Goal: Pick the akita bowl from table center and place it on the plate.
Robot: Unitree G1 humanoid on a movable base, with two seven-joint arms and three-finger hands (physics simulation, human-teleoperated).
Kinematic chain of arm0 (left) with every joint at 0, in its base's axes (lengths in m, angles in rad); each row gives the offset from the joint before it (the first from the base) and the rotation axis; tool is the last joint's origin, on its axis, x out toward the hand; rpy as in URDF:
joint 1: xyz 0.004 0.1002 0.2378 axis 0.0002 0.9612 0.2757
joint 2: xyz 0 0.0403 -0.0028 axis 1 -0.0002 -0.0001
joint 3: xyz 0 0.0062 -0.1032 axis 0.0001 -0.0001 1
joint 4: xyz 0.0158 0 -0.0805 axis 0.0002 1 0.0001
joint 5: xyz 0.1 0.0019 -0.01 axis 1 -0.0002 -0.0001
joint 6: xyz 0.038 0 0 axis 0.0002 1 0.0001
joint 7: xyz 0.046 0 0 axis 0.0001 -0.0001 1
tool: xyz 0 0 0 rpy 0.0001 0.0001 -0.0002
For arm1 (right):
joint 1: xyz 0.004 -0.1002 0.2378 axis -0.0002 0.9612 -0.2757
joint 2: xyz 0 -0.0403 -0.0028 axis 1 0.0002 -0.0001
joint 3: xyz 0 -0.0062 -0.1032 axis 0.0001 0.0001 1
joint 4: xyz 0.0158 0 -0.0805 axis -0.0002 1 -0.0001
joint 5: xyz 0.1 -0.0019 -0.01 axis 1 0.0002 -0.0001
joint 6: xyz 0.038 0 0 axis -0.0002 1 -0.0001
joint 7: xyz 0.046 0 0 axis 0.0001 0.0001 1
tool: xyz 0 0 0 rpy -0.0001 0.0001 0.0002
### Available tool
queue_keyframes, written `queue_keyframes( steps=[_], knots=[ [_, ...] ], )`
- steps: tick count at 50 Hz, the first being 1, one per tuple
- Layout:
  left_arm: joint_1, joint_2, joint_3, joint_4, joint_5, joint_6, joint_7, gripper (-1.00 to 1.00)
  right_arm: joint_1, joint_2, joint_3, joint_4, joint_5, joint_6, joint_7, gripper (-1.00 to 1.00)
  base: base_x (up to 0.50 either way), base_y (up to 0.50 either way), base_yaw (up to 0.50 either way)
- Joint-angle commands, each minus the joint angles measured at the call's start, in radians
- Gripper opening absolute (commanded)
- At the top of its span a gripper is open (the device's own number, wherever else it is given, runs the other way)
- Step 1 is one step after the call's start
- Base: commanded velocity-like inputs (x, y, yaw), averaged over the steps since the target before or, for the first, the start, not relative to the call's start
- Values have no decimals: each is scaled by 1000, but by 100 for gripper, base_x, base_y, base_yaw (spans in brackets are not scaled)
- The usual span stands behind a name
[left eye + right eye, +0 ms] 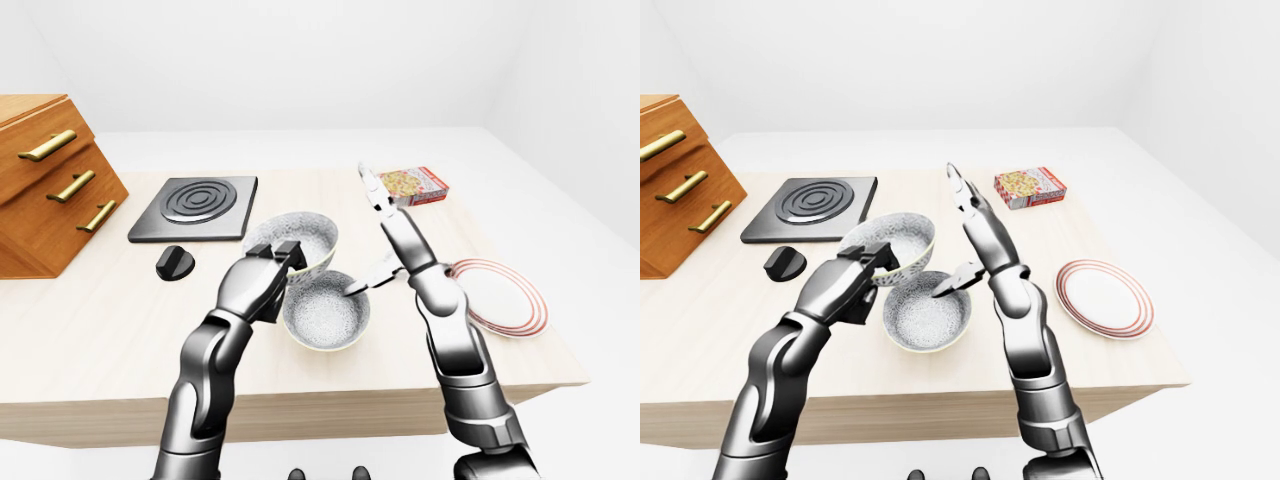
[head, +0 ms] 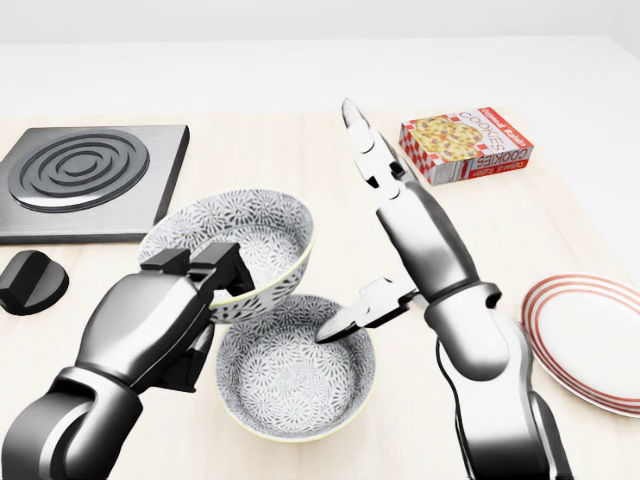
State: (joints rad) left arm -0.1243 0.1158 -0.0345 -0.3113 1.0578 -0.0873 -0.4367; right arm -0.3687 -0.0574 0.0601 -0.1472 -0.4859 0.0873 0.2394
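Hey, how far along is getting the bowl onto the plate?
Done: the left hand grips a patterned bowl by its rim, held off the table. In hand: it hangs above a second bowl, with the open right hand beside. Left: the plate is bare, so the carry and set-down remain.

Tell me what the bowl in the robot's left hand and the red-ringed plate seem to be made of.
Held bowl: probably glazed ceramic, from its glossy sheen and grey floral pattern. Plate: likely glazed ceramic or porcelain, smooth white with red rings. A render, so plastic cannot be excluded.
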Motion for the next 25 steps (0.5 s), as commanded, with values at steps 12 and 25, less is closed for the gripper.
queue_keyframes(
  steps=[12, 25],
  knots=[
    [9, -47, -34, -180, 57, 0, -127, -100, -92, 57, 51, 83, -360, 0, 213, 100, 0, 0, 0],
    [-11, -46, -29, -204, 46, 0, -155, -100, -75, 52, 39, 114, -400, 0, 209, 100, 0, 0, 0]
  ],
)
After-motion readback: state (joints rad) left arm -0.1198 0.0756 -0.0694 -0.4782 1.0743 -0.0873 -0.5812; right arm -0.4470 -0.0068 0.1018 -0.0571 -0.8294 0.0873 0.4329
